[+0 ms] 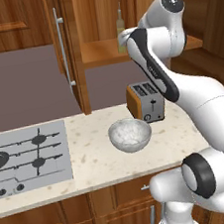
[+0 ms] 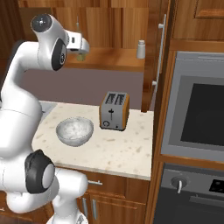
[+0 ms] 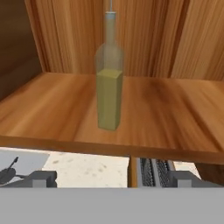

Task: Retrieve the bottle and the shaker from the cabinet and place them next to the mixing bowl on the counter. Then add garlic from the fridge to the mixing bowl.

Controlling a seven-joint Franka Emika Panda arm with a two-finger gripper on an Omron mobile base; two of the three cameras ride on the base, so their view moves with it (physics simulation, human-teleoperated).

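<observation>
Bottle (image 3: pixel 109 83) upright on cabinet shelf (image 3: pixel 175 118), long axis vertical, thin neck pointing up, yellow-green oil filling lower half. Gripper (image 3: pixel 111 178) spread wide, holding nothing, level with shelf edge, just short of bottle. Shaker (image 2: pixel 141 49) upright further right along shelf, well apart from bottle. Mixing bowl (image 1: pixel 130 134) on counter (image 1: pixel 95 161), just beside toaster (image 1: pixel 146 101).

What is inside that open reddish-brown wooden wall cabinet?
On the reddish-brown wooden wall cabinet's plank shelf stand a tall slim clear bottle of yellow-green oil and a small pale grey shaker. The robot's arm covers part of the shelf, so more could be hidden there.
</observation>
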